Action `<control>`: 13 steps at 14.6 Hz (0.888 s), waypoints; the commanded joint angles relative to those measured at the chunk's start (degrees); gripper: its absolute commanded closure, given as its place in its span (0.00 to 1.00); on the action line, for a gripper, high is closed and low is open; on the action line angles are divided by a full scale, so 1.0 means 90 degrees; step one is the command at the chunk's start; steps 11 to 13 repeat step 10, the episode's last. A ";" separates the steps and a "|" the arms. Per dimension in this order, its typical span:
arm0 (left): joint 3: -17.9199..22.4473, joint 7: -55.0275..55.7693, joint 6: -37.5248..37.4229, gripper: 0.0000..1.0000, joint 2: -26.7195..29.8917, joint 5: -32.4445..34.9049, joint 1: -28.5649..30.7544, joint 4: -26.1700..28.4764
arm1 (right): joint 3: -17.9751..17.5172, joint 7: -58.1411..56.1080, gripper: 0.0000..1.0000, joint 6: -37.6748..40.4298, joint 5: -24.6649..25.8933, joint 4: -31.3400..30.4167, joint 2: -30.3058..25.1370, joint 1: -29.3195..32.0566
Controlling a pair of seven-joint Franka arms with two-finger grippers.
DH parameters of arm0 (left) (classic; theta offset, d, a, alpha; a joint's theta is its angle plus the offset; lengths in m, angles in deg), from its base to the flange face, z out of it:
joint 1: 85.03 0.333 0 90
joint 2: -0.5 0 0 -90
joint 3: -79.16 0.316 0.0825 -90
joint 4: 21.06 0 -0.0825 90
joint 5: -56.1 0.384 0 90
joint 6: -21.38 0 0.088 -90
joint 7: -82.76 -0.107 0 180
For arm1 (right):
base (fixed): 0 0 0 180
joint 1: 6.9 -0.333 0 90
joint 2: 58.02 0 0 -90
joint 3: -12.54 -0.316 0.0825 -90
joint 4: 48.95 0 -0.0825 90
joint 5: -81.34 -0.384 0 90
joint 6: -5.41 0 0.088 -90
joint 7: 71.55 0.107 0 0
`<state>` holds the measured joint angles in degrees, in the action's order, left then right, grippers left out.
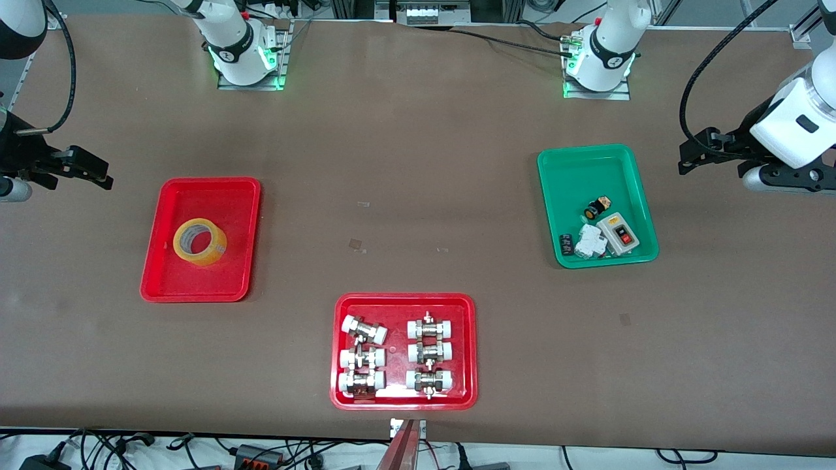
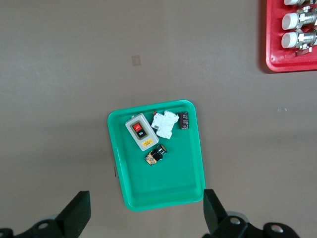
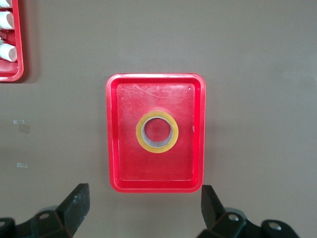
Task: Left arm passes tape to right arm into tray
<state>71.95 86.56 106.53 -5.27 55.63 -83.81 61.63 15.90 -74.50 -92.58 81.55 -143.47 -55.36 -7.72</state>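
Note:
The tape (image 1: pixel 200 241), a yellow roll with a white core, lies flat in the plain red tray (image 1: pixel 163 274) toward the right arm's end of the table. It also shows in the right wrist view (image 3: pixel 157 132), inside the tray (image 3: pixel 116 168). My right gripper (image 1: pixel 96 173) is open and empty, up over bare table beside that tray; in its wrist view (image 3: pixel 144 198) the jaws stand wide apart. My left gripper (image 1: pixel 691 156) is open and empty, up over bare table beside the green tray; its wrist view (image 2: pixel 146 204) shows the jaws wide apart.
A green tray (image 1: pixel 575 170) with a black-and-orange button (image 1: pixel 597 207), a grey switch box (image 1: pixel 619 235) and white parts sits toward the left arm's end. A second red tray (image 1: pixel 400 303) with white-capped metal fittings sits nearest the front camera, mid-table.

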 commanded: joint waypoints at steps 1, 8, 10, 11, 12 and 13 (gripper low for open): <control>-0.0019 -0.0060 -0.0116 0.00 0.0007 -0.0045 0.0011 -0.0085 | -0.0119 0.0054 0.00 0.0037 0.0026 -0.0024 -0.0061 0.0102; -0.0019 -0.0050 -0.0146 0.00 0.0007 -0.0045 0.0011 -0.0095 | -0.0119 0.0103 0.00 0.0067 -0.0013 -0.0044 -0.0091 0.0102; -0.0019 -0.0050 -0.0146 0.00 0.0007 -0.0045 0.0011 -0.0095 | -0.0119 0.0103 0.00 0.0067 -0.0013 -0.0044 -0.0091 0.0102; -0.0019 -0.0050 -0.0146 0.00 0.0007 -0.0045 0.0011 -0.0095 | -0.0119 0.0103 0.00 0.0067 -0.0013 -0.0044 -0.0091 0.0102; -0.0019 -0.0050 -0.0146 0.00 0.0007 -0.0045 0.0011 -0.0095 | -0.0119 0.0103 0.00 0.0067 -0.0013 -0.0044 -0.0091 0.0102; -0.0019 -0.0050 -0.0146 0.00 0.0007 -0.0045 0.0011 -0.0095 | -0.0119 0.0103 0.00 0.0067 -0.0013 -0.0044 -0.0091 0.0102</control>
